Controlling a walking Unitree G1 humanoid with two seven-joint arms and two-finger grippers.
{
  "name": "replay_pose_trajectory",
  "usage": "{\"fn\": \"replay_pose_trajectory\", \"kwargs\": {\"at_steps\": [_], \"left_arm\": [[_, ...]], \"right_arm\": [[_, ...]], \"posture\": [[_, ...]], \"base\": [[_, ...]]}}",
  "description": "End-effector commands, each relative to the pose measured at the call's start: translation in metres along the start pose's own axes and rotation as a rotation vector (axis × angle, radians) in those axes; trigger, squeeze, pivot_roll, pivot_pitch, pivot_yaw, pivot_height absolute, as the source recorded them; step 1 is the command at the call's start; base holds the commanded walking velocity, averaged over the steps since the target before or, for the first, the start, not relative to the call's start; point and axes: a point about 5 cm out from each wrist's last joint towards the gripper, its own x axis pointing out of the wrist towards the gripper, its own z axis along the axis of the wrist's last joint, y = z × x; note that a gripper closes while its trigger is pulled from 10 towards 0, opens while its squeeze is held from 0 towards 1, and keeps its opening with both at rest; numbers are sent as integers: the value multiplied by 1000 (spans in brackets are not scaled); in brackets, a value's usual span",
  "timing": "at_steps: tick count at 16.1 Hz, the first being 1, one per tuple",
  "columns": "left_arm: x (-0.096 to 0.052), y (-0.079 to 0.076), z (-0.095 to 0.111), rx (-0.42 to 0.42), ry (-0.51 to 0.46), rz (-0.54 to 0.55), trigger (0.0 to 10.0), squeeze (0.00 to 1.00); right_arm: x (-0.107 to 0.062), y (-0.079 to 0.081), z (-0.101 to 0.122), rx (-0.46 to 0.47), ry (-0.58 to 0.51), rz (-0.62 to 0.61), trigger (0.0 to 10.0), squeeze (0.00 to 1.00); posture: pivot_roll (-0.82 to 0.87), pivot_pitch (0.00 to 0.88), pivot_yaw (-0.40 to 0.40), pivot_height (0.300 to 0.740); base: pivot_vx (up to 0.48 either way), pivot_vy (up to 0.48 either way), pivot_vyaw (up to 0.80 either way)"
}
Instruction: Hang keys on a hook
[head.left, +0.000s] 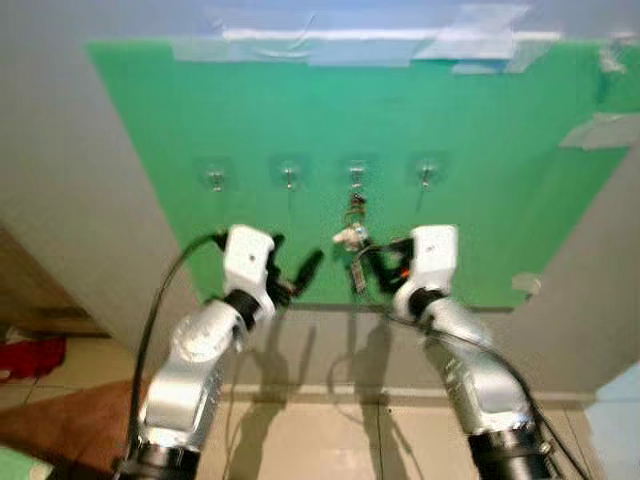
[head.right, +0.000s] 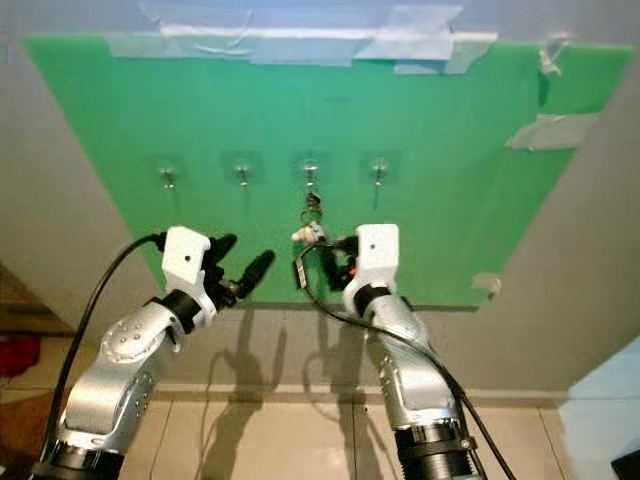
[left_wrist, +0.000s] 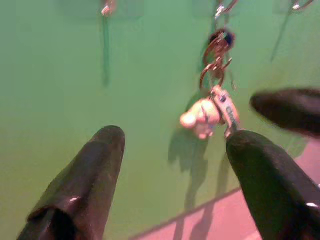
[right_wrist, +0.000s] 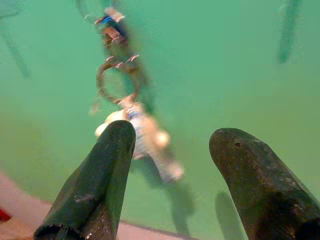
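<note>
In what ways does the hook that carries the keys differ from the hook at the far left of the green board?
The third hook from the left carries the keys, which hang down from it; the far-left hook is bare. The right pincer is open just below the keys, while nothing is near the far-left hook. Both hooks look alike and sit in one row on the green board.

Both silver arms are lifted up and reach forward, side by side. The left gripper (head.left: 297, 268) has its two long black fingers (left_wrist: 85, 185) spread wide apart, with nothing between them. A black cable runs down from its white wrist. The right gripper (head.right: 332, 262) is a little lower. Its two fingers (right_wrist: 95, 185) are spread apart too, and they grip nothing.
</note>
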Motion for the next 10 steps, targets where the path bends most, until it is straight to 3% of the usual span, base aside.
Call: {"fn": "replay_pose_trajectory", "kwargs": {"at_steps": [1,5,7,8,9,10], "left_arm": [[-5,3,10,41,-27,23,10000,1000],[-29,9,1,18,20,98,10000,1000],[-43,5,-3,5,20,111,10000,1000],[-44,7,-1,0,5,138,10000,898],[-34,13,7,0,-30,162,10000,0],[-31,14,9,10,-34,170,10000,0]], "right_arm": [[1,-2,1,-3,-16,-17,10000,0],[-8,-14,-15,-37,8,-52,10000,0],[-16,-20,-20,-29,16,-72,10000,0],[-20,-22,-27,-35,38,-73,10000,0],[-19,-20,-32,-54,53,-53,10000,0],[-18,-19,-32,-56,54,-48,10000,0]], "posture": [[-48,0,59,740],[-47,0,65,740],[-47,0,59,740],[-41,0,54,740],[-40,0,53,740],[-39,0,52,740]], "base": [[0,0,0],[0,0,0],[0,0,0],[0,0,0],[0,0,0],[0,0,0]]}}
